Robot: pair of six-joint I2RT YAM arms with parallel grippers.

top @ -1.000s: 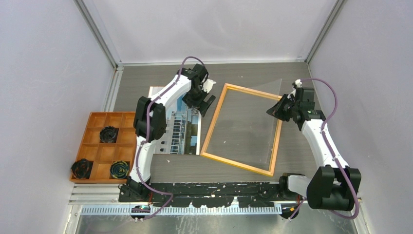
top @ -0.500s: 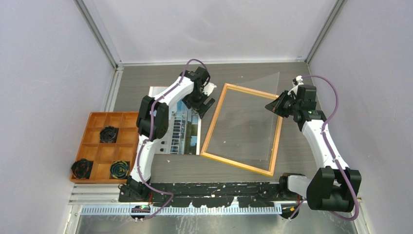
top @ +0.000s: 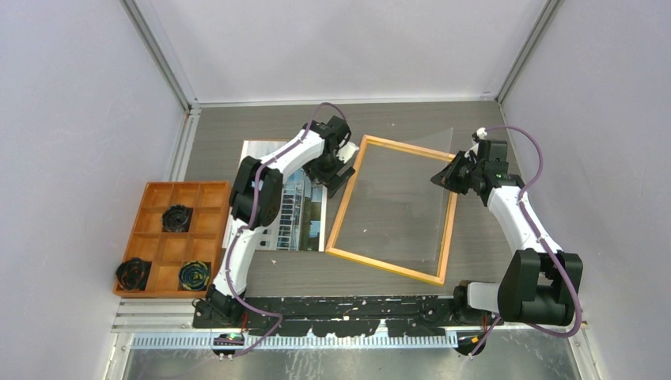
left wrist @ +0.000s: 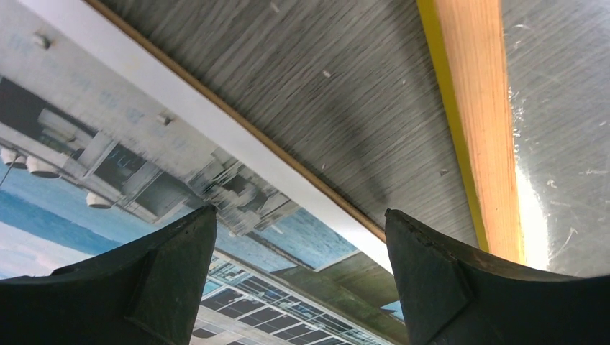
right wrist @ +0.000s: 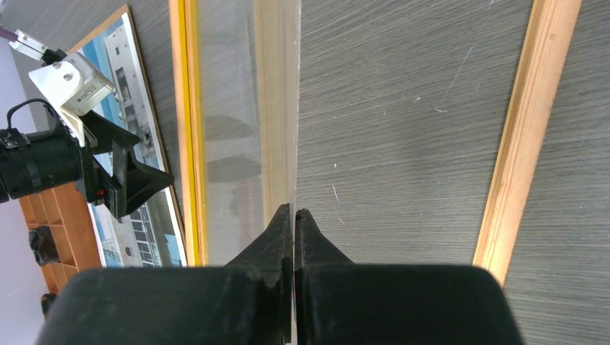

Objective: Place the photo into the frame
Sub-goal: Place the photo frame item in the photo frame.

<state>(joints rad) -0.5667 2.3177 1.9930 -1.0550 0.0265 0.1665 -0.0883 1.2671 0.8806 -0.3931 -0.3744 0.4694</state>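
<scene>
The frame [top: 388, 267] lies flat on the table, wood-coloured back up, its yellow edge [left wrist: 447, 108] showing in the left wrist view. The photo [top: 293, 210] lies picture-up left of the frame on a thin brown board; its blue sky and building show in the left wrist view [left wrist: 144, 187]. My left gripper [top: 336, 170] is open and empty just above the photo's right edge, with the fingers [left wrist: 180, 266] straddling it [left wrist: 301, 223]. My right gripper [top: 445, 176] is shut on the clear pane [top: 427, 158] and holds it tilted over the frame [right wrist: 529, 136]; the fingertips [right wrist: 294, 212] pinch the pane's edge [right wrist: 237, 108].
An orange compartment tray [top: 206, 237] with black round parts stands at the left front. Grey walls enclose the table on three sides. The arm bases sit along the near edge.
My left gripper has lowered slightly, beside the frame's left rail. My right gripper has stayed nearly in place with the pane still in it.
</scene>
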